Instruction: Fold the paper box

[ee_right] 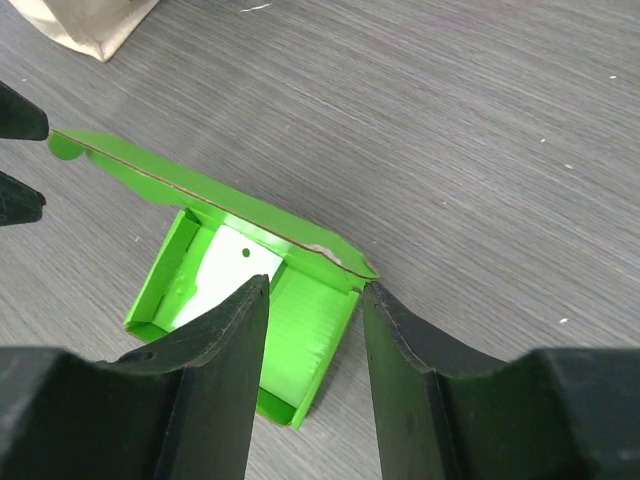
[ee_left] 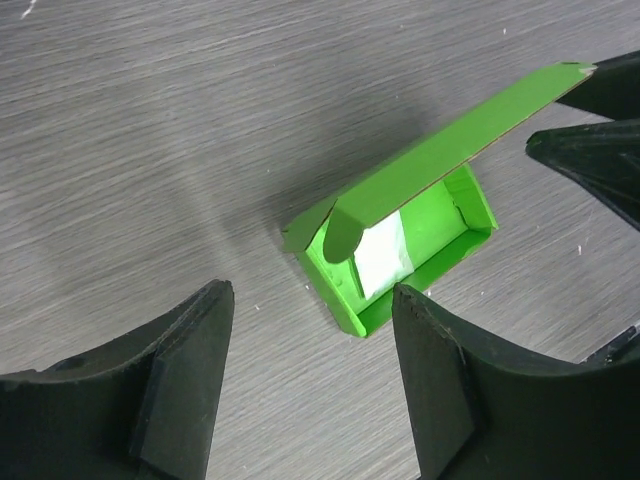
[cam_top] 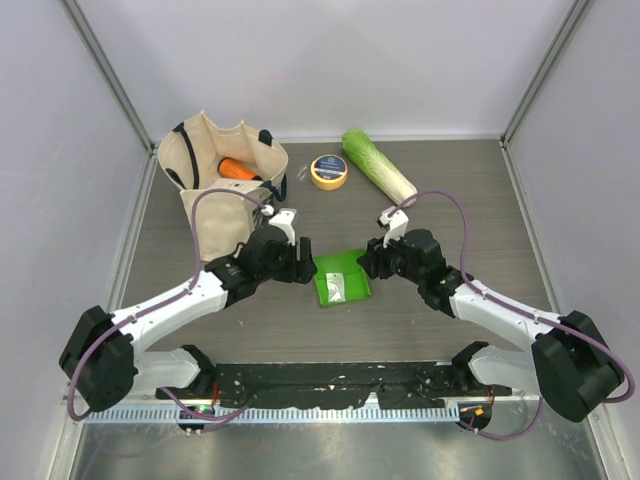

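Paper box is lying on the worktop between the arms, its lid standing half-raised. It is looking light and flimsy, likely creasing easily, so pinching the lid's free edge seems best. Left gripper is gaping wide and empty; right gripper is straddling the lid's corner, fingers parted

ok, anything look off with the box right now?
The paper box isn't closed: its lid stands tilted up over the tray, end tab hanging loose inside. A white patch lies in the tray; can't tell what. Nothing torn or spilled.
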You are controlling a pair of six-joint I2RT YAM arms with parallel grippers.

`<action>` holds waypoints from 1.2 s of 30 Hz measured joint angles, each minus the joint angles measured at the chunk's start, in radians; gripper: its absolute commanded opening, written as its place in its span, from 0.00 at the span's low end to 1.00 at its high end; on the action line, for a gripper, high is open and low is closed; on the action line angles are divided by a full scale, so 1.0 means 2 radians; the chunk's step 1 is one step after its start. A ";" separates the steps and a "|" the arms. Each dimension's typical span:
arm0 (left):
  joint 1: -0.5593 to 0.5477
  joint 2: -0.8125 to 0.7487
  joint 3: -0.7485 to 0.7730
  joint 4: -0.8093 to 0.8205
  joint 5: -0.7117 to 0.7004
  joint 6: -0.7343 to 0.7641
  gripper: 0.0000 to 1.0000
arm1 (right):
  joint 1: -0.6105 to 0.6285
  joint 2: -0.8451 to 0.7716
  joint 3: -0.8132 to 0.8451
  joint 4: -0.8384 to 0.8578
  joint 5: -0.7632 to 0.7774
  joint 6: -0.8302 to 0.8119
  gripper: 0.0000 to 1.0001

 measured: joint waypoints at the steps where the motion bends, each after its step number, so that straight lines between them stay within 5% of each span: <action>1: 0.000 0.009 0.003 0.004 0.005 0.004 0.67 | -0.001 0.001 0.000 0.000 0.000 -0.006 0.48; 14: 0.000 0.088 0.042 0.015 0.019 0.014 0.42 | -0.013 0.014 0.007 -0.003 0.014 -0.034 0.48; 24: 0.000 0.089 0.047 0.012 0.019 0.019 0.36 | -0.017 0.035 0.007 0.033 -0.014 -0.040 0.47; 36: 0.000 0.107 0.049 0.012 0.023 0.018 0.15 | -0.020 0.049 0.007 0.040 -0.030 -0.053 0.26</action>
